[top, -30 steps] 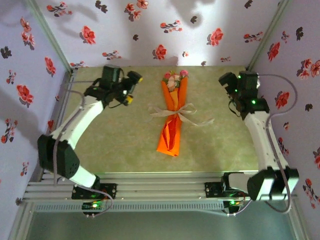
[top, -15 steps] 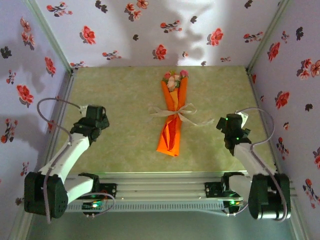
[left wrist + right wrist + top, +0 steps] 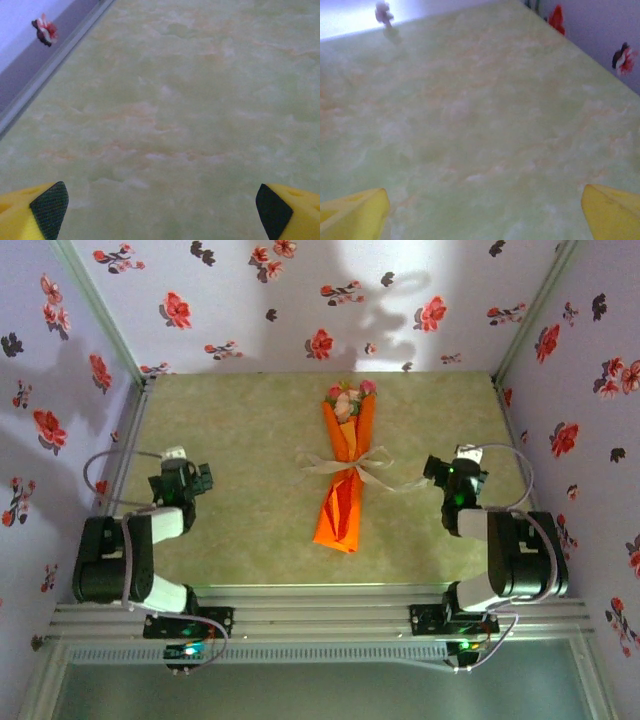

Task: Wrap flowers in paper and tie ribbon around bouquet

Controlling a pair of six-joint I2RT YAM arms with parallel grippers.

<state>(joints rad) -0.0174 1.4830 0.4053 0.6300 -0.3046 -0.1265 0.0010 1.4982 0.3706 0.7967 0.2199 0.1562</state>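
The bouquet [image 3: 343, 480] lies in the middle of the table, a narrow cone of orange paper [image 3: 338, 515] with its point toward the near edge. Pink and cream flowers [image 3: 348, 396] stick out of its far, wide end. The pale ribbon [image 3: 360, 467] is tied in a bow round the middle of the cone, its tails spread on the table. My left gripper [image 3: 186, 468] sits folded back at the left, well apart from the bouquet; my right gripper [image 3: 452, 466] sits likewise at the right. Left gripper [image 3: 162, 210] and right gripper [image 3: 485, 210] stand open over bare table, nothing between the fingers.
The green marbled table [image 3: 250, 430] is enclosed by walls [image 3: 300, 300] papered with red flower prints on the left, back and right. A metal rail [image 3: 320, 615] carrying both arm bases runs along the near edge.
Both arms have drawn back from the far half of the table toward the near edge and folded up. The grippers stayed open. The bouquet has not moved.
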